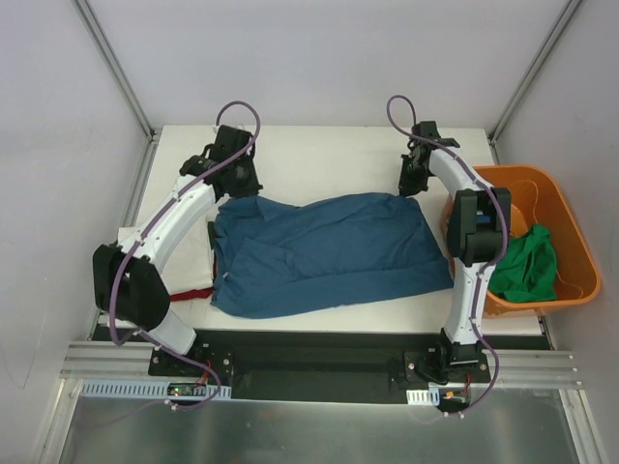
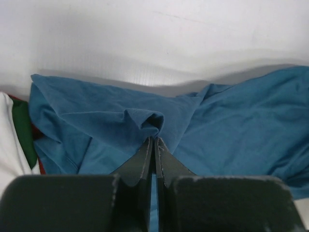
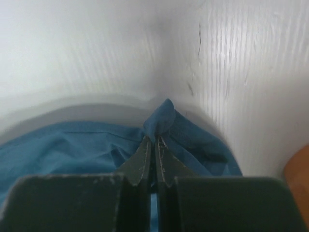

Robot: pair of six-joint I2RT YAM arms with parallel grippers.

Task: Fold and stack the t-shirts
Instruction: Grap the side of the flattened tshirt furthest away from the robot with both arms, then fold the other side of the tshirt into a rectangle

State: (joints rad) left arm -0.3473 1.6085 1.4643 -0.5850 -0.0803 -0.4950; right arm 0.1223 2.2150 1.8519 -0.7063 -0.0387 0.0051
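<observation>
We see white table (image 1: 329,145); blue t-shirt (image 1: 329,253) spread across its centre. At 3 o'clock, orange basket (image 1: 571,232) holds green t-shirt (image 1: 527,263). Our left gripper (image 2: 155,141), fingers pressed together, pinches blue t-shirt's 11 o'clock corner. Our right gripper (image 3: 155,138), likewise closed, pinches its 1 o'clock corner.

No text, label, brand, number or sign can be read in any view. The blue t-shirt (image 1: 334,253) is plain. The orange basket (image 1: 553,198) to its right shows no marking. A small green part (image 1: 181,390) near-left of the t-shirt is too tiny to read.
</observation>
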